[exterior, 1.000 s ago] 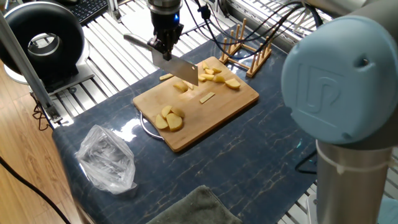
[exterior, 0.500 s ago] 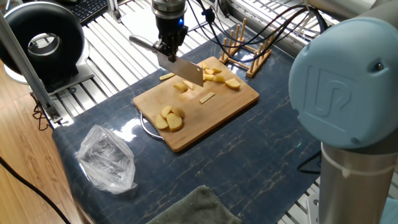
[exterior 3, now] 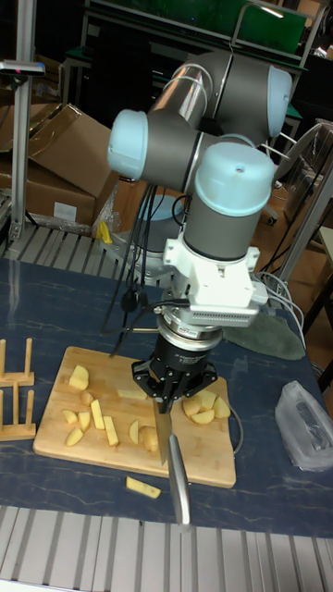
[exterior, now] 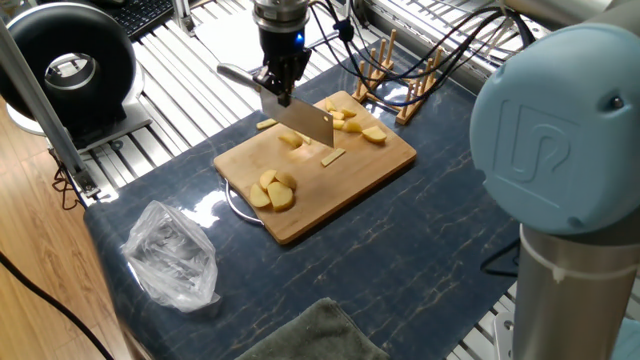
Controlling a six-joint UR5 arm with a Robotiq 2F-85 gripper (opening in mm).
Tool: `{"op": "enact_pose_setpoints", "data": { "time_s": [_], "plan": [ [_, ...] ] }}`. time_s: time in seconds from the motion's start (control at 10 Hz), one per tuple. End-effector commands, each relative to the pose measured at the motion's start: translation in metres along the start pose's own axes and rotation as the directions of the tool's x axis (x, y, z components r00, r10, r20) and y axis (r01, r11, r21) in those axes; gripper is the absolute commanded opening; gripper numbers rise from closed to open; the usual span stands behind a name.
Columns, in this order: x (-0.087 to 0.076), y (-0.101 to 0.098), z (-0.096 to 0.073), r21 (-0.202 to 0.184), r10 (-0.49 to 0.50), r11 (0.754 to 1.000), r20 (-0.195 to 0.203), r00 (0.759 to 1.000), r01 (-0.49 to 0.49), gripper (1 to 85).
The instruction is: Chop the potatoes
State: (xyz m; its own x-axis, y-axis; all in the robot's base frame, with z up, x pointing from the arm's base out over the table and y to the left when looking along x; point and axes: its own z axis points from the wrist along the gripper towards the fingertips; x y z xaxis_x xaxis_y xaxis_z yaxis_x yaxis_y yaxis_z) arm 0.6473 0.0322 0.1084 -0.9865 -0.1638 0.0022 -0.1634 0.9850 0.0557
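Observation:
My gripper [exterior: 278, 82] is shut on a knife [exterior: 304, 124]. Its handle sticks out to the left and its broad blade points down at the bamboo board [exterior: 352, 176]. The blade edge sits over a potato piece [exterior: 290, 140] near the board's middle. More potatoes lie at the far right corner [exterior: 350, 120] and as rounded pieces at the near left [exterior: 272, 190]. A thin stick [exterior: 333, 155] lies mid-board and another stick [exterior: 266, 124] lies off the board. In the tall view, the gripper [exterior 3: 169, 393] holds the knife [exterior 3: 165, 435] between potato pieces [exterior 3: 143, 435] on the board [exterior 3: 208, 460].
A crumpled clear plastic bag [exterior: 172, 255] lies left of the board. A wooden rack [exterior: 395, 80] stands right behind it with cables hanging clear of it. A grey cloth [exterior: 310, 335] is at the front edge. A black round device [exterior: 70, 65] stands at the back left.
The gripper has carried the knife a little to the right, so that the blade is further over the board. The potato pieces have not shifted.

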Motion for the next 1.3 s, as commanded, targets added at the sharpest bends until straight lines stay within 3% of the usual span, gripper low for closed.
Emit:
{"op": "enact_pose_setpoints", "data": {
  "time_s": [0.0, 0.4, 0.8, 1.2],
  "plan": [
    [0.002, -0.005, 0.009, -0.025, -0.016, 1.000, 0.019, 1.000, 0.016, 1.0],
    [-0.007, 0.005, 0.016, -0.033, -0.037, 0.999, 0.038, 0.999, 0.038, 1.0],
    [-0.017, 0.002, 0.026, -0.019, -0.040, 0.999, 0.052, 0.998, 0.041, 1.0],
    [-0.014, 0.007, 0.017, -0.026, -0.028, 0.999, 0.040, 0.999, 0.029, 1.0]
  ]
}}
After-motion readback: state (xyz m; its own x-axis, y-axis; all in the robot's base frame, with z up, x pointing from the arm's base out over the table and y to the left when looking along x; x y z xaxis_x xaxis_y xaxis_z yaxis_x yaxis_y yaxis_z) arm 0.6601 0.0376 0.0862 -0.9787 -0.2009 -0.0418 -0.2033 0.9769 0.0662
